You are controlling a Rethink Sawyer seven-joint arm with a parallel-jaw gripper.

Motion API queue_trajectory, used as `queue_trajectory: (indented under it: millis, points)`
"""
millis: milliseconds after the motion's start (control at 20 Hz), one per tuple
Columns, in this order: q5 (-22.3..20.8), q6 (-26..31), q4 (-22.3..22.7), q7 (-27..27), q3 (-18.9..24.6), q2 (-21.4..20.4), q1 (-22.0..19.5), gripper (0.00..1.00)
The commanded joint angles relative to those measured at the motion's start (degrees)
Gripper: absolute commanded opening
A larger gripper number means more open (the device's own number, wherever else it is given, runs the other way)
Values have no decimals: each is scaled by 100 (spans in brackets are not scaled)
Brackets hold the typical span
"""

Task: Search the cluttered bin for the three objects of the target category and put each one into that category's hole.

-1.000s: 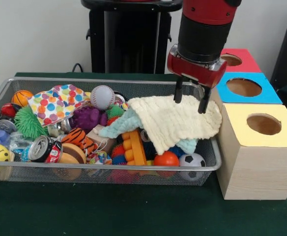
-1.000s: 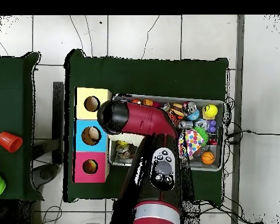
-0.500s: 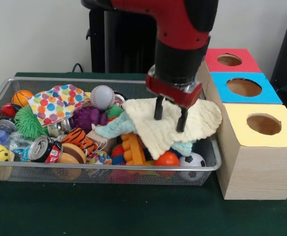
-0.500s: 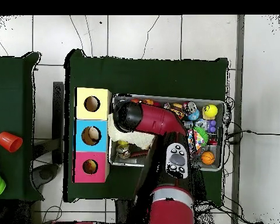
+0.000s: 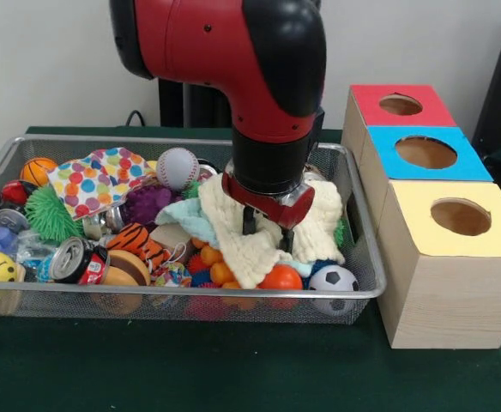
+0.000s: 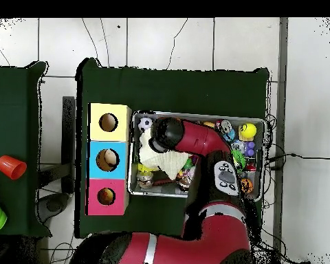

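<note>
Cloth (image 5: 259, 232), cream and waffle-knit, lay bunched toward the bin's (image 5: 190, 296) right end in your front view, the gripper (image 5: 266, 230) pressed into it with both fingers spread, closed on nothing; you risked snagging the teal cloth (image 5: 180, 216) beneath. Overhead, the arm hid the gripper, and the cloth (image 6: 166, 162) sat near the bin's (image 6: 195, 194) edge by the blue box (image 6: 107, 159).

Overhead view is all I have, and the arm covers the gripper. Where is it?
Observer: The gripper is down on the cream cloth, with its fingers apart and their tips pressed into it.
Operator: Is the cloth off the toys?
Observer: No. It lies draped over them, and an orange ball shows under its near edge.
Operator: Anything bare beside the arm?
Observer: A baseball, next to the dotted cloth.
</note>
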Motion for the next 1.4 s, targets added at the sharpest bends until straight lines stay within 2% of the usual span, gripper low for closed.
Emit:
queue_trajectory:
  millis: [50, 400, 600, 1050, 1400]
  points:
    - [-675, -420, 498, -978, 889, 512, -499, 100]
    - [-912, -569, 590, -823, 1139, 493, -725, 100]
    - [-1027, -407, 620, -704, 1159, 354, -708, 100]
    - [-956, 253, 1096, -642, 1244, -564, -798, 100]
    - [-871, 161, 1501, -535, 1398, -937, -959, 100]
